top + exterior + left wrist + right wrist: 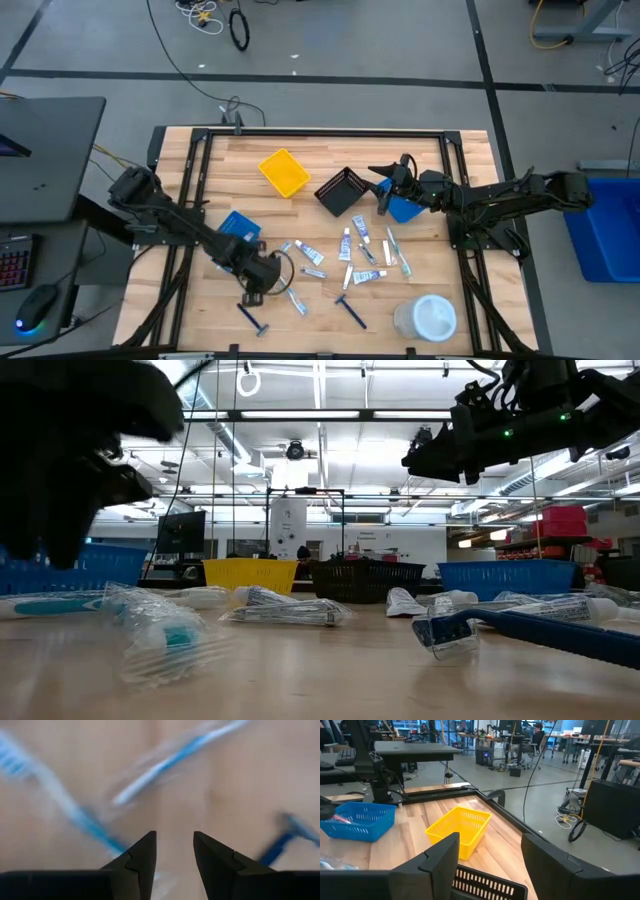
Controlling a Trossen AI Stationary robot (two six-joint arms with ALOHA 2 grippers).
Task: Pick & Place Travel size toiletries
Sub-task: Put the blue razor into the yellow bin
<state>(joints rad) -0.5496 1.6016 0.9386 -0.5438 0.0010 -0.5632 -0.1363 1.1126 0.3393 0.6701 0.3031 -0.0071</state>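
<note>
A grey workshop floor with trailing cables is surrounding the wooden tabletop (190,310), which is sitting inside a black frame. Four bins are resting on it: one yellow bin (284,172), one black bin (343,191), and two blue ones, a blue bin (238,226) beside the left arm and a second blue bin (403,208) under the right arm. One round white tub (431,317) is standing near the front edge.

The travel size toiletries (352,255) are lying scattered across the middle of the tabletop, between the two arms. Two dark blue razors are showing: one razor (253,319) just in front of the left pincer (252,298), a second razor (351,311) further off to its side. A toothbrush (296,301) is lying just beside that pincer. Several small tubes, too crowded to count exactly, are clustering near the right pincer (383,186).

The left pincer is hovering low over the wood with its fingers spread, gripping nothing. The right pincer is hanging above the black bin, fingers parted wide and empty.
</note>
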